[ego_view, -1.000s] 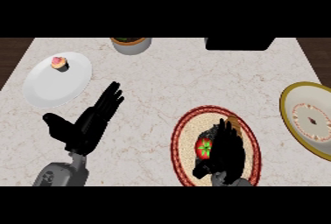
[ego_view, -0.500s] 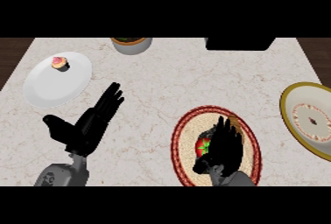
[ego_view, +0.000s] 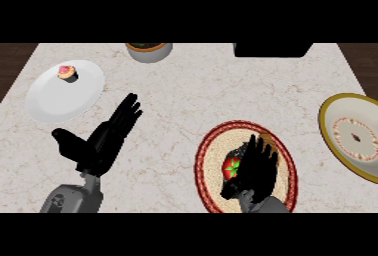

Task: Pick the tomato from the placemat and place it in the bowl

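Pale marble with faint brown veining covers the desk (ego_view: 214,95), which fills most of the head view. At its right edge sits the bowl (ego_view: 354,134), wide and cream inside with a gold-olive rim, partly cut off by the frame. A white plate (ego_view: 52,100) lies at the far left and carries a small pink-topped cupcake (ego_view: 68,72) near its upper end. The round woven placemat (ego_view: 214,165), tan with a dark red border, lies at lower centre-right, well apart from the bowl. A dark box (ego_view: 272,49) stands at the far edge, with a grey pot (ego_view: 150,51) to its left. The left robot hand (ego_view: 100,145) rests at lower left, fingers straight and spread, thumb out, holding nothing. The right robot hand (ego_view: 255,167) hangs over the placemat, palm down, its fingers straight and spread beside the tomato (ego_view: 232,167); they have not closed on it. The tomato, red with a green stem, lies on the placemat at the hand's left side, partly hidden by it.
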